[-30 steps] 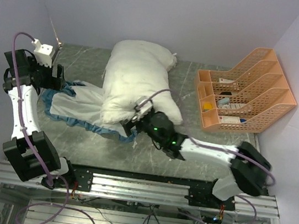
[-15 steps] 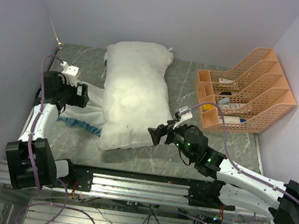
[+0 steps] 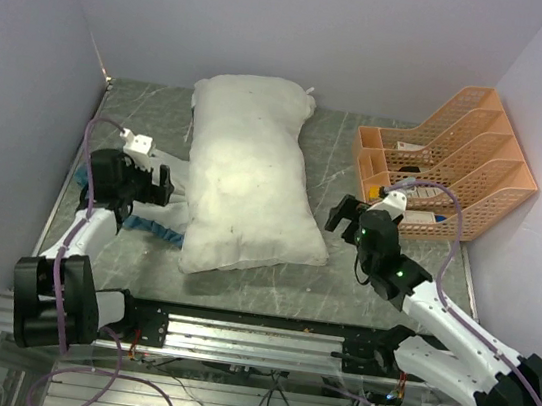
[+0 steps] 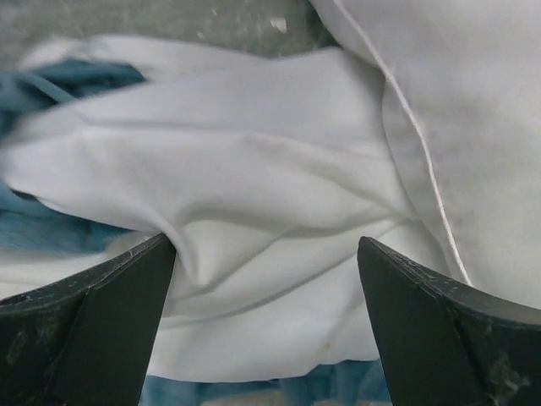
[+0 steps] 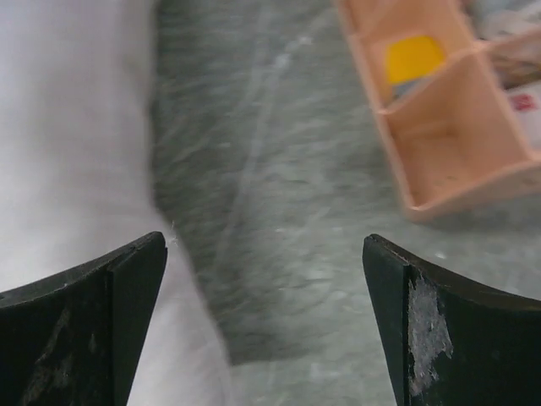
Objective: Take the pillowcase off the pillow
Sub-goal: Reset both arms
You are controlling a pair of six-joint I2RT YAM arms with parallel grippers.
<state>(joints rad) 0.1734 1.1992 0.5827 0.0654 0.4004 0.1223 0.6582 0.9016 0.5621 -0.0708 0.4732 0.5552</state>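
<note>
The pillow (image 3: pixel 250 175), plump and off-white, lies flat in the middle of the table. The pillowcase (image 3: pixel 159 223) lies limp beside its left side, white inner side up with a teal ruffle; part of it is hidden under my left arm. My left gripper (image 3: pixel 165 185) is open just above the pillowcase. In the left wrist view, my left gripper (image 4: pixel 264 245) has white pillowcase folds (image 4: pixel 237 194) between its spread fingers, and the pillow (image 4: pixel 473 127) is at the right. My right gripper (image 3: pixel 344 216) is open and empty over bare table right of the pillow, as the right wrist view (image 5: pixel 264 241) shows.
An orange file organizer (image 3: pixel 447 172) holding small items stands at the back right; its near end shows in the right wrist view (image 5: pixel 439 144). Walls close in the table at the left, back and right. The grey marble tabletop (image 3: pixel 342 274) shows near the front.
The pillow went from bunched to lying flat. My right gripper pulled back to the right, off the pillow's near corner. My left gripper moved right over the pillowcase, toward the pillow.
</note>
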